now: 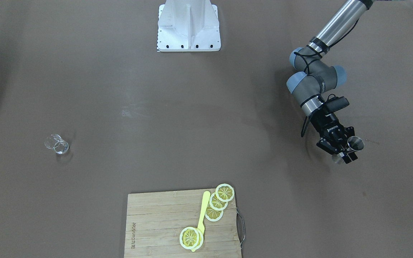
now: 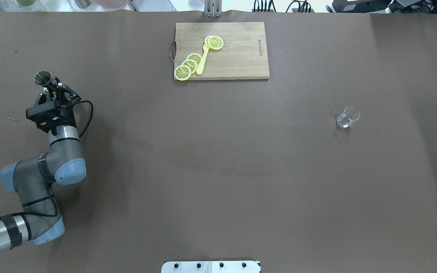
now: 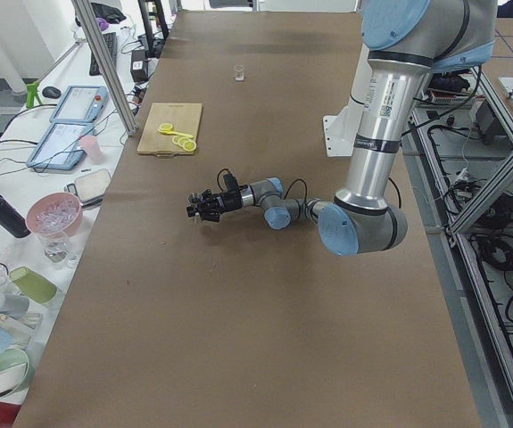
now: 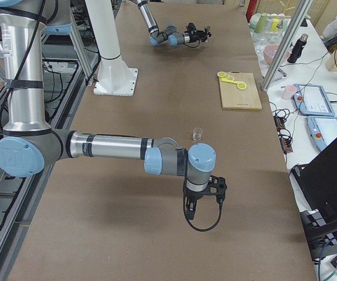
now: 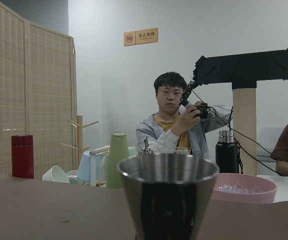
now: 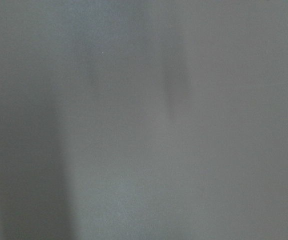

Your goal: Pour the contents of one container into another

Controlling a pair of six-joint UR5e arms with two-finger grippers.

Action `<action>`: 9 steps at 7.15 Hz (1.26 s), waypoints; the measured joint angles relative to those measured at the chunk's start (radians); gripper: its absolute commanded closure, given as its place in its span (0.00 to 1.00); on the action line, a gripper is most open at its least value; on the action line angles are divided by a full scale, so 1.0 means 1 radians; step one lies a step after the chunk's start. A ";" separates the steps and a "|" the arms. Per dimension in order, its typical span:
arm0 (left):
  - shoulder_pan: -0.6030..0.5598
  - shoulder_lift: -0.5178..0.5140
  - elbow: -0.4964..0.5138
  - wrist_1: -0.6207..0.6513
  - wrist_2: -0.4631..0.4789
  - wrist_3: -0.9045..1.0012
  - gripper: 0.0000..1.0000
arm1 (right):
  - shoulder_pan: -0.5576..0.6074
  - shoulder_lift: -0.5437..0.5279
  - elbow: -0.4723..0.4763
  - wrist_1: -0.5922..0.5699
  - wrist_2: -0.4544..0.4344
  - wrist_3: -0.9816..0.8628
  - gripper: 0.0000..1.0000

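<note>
A: Two containers are at your table (image 1: 206, 125). The metal cup (image 1: 355, 144) is upright between the fingers of the left gripper (image 1: 347, 152), out at the robot's left end.

B: Is the grip closed on it?

A: Yes. You can see the fingers pressed against the cup's sides below its rim. In the left wrist view the cup fills the bottom of the frame. You cannot tell whether its base rests on the table.

B: And the other container?

A: The clear glass (image 1: 57, 144) stands upright at the opposite end, well apart from the cup.

B: The right gripper (image 4: 206, 188)?

A: You get it only in the side view from the right, pointing down over the table, nearer that camera than the glass. How far it is open cannot be judged there.

B: Anything else?

A: A wooden cutting board (image 1: 156, 222) lies at your edge. It carries lemon slices (image 1: 224, 192) and a yellow utensil (image 1: 203, 211).
</note>
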 measured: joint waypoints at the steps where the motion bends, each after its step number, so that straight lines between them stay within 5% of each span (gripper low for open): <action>1: 0.003 0.000 0.002 0.013 0.000 -0.017 1.00 | 0.000 -0.009 -0.003 0.023 0.001 0.003 0.00; 9: 0.016 0.000 0.009 0.042 0.000 -0.038 0.94 | -0.001 -0.029 -0.108 0.189 0.006 0.001 0.00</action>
